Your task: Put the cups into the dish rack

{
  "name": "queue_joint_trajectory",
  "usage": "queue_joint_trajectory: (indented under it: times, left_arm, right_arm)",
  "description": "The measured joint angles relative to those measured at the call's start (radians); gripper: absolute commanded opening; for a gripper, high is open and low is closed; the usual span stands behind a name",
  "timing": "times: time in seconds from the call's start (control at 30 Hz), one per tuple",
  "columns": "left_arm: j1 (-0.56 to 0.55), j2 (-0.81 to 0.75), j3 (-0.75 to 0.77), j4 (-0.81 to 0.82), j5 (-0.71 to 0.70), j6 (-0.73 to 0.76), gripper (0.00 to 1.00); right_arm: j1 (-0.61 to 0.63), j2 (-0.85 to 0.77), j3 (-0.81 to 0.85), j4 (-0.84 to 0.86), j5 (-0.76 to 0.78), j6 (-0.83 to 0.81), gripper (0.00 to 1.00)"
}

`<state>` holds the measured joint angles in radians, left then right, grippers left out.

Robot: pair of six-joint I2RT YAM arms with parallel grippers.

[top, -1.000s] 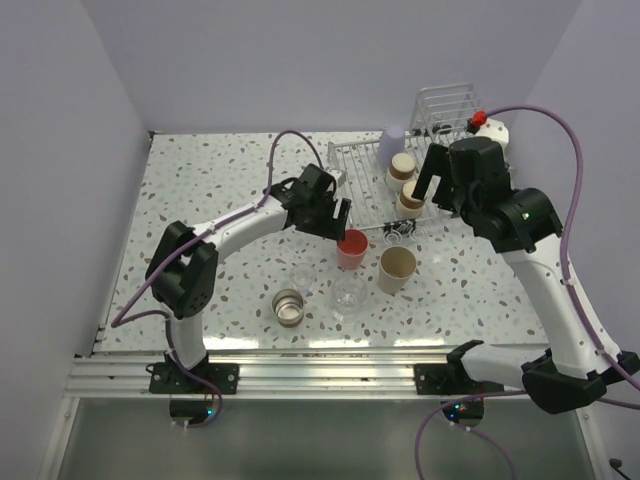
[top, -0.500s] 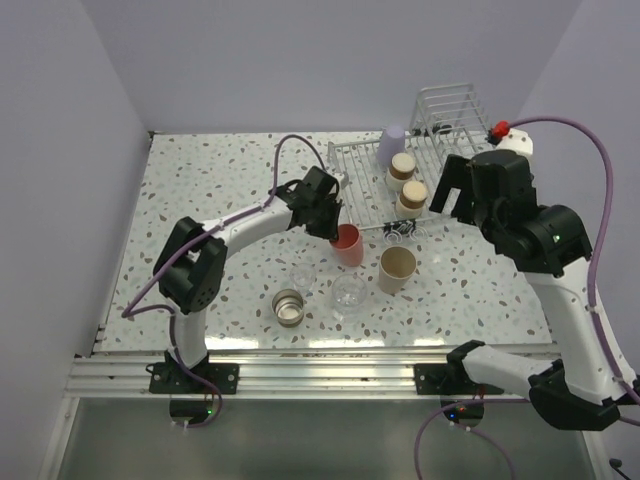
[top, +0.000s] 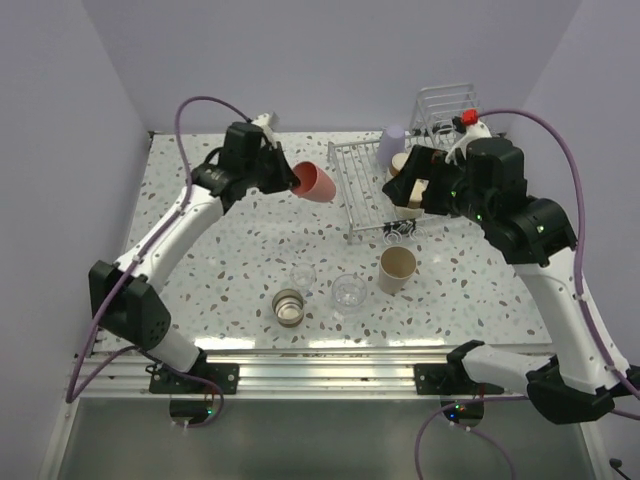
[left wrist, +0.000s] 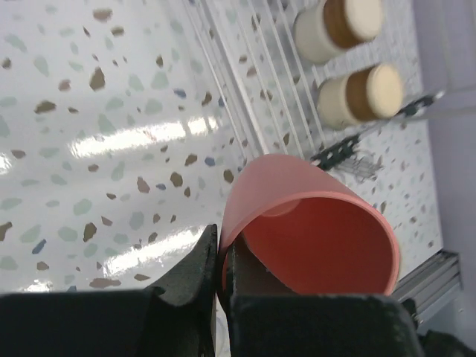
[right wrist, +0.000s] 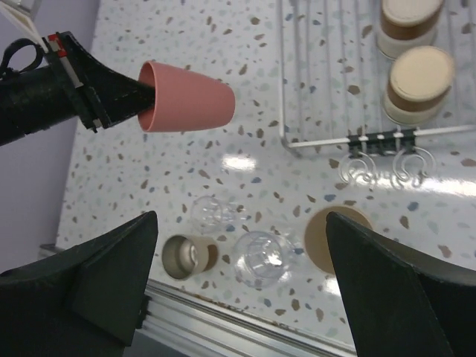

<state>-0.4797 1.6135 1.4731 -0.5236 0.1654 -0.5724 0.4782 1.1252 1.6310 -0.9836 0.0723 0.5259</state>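
Seen from above, the right arm (top: 520, 215) hides the dish rack's (top: 362, 190) right part. The right wrist view's top edge cuts the rack off, and a claw finger (right wrist: 394, 297) covers part of the beige cup (right wrist: 320, 242).

The gripper (left wrist: 221, 249) pinches the red cup (left wrist: 312, 223) by its wall at the rim, one finger inside and one outside, above the speckled table (left wrist: 89, 111). Beyond it, two beige cups (left wrist: 338, 26) sit side by side, bottoms up, on the rack (left wrist: 253, 82).
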Motion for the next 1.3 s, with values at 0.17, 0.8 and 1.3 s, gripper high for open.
queue_joint_trajectory:
  times: [0.17,0.8,1.3]
  left_arm:
    - [0.089,-0.131,0.014,0.077,0.085,-0.092,0.00]
    - [0.219,-0.273,-0.181,0.645,0.467,-0.538,0.00]
    - [0.219,-0.305,-0.304,0.861,0.512,-0.682,0.00]
  right_arm:
    - [-0.002,0.105,0.079,0.146,-0.168,0.074,0.98]
    - [-0.018,0.237,0.045,0.637,-0.492,0.410,0.98]
    - [-0.021,0.269,-0.010,0.725,-0.491,0.523,0.98]
